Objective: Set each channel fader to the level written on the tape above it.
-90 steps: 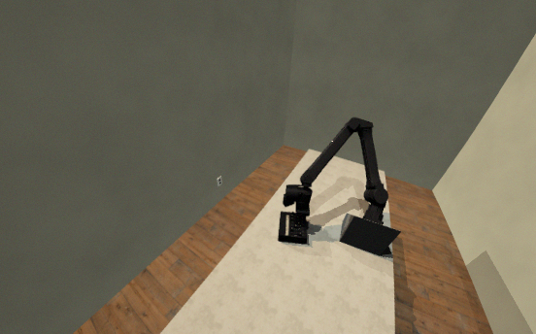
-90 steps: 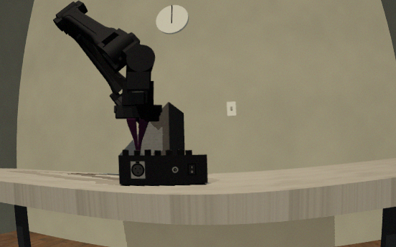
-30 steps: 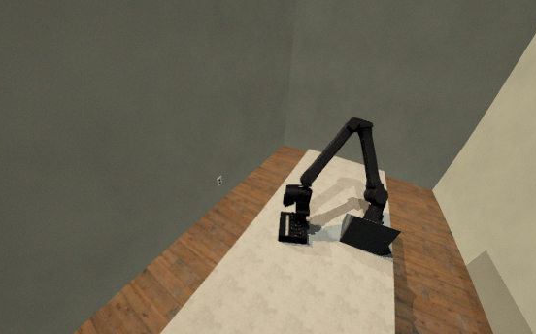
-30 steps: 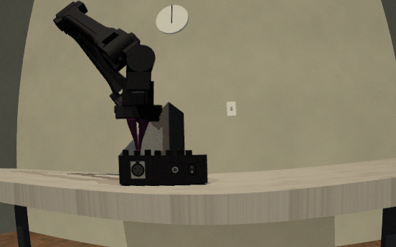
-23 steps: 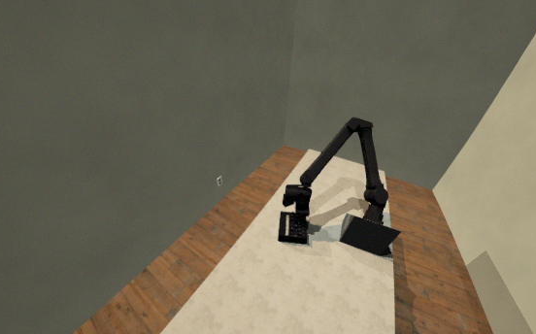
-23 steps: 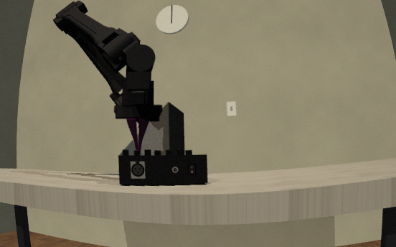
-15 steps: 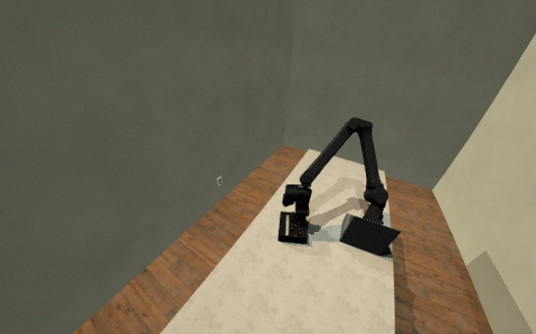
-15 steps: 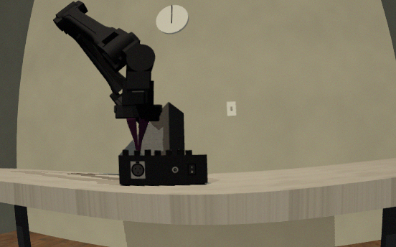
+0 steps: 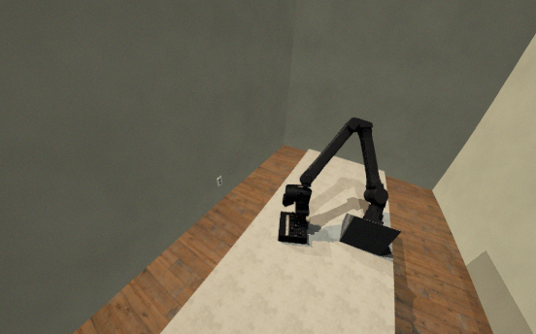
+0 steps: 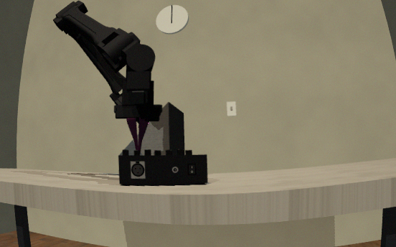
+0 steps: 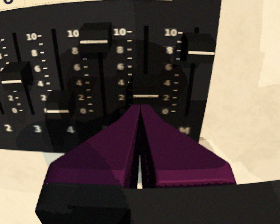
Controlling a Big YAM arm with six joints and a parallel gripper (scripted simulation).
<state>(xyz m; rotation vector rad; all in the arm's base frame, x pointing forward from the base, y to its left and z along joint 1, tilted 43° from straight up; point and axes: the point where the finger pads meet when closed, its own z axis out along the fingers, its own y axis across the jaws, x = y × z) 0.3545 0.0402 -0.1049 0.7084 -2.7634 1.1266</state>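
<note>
Pincer: fully closed, gripping nothing, tips at six o'clock of a low-set fader cap.

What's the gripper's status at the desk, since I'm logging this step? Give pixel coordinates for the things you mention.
Gripper [image 10: 138, 148] [image 11: 139, 111] shut, empty, tips at fader beside master. Lighting desk [image 9: 284, 239] [image 10: 163, 179] [image 11: 21, 137] upright on table. Tape levels unreadable from here.
</note>
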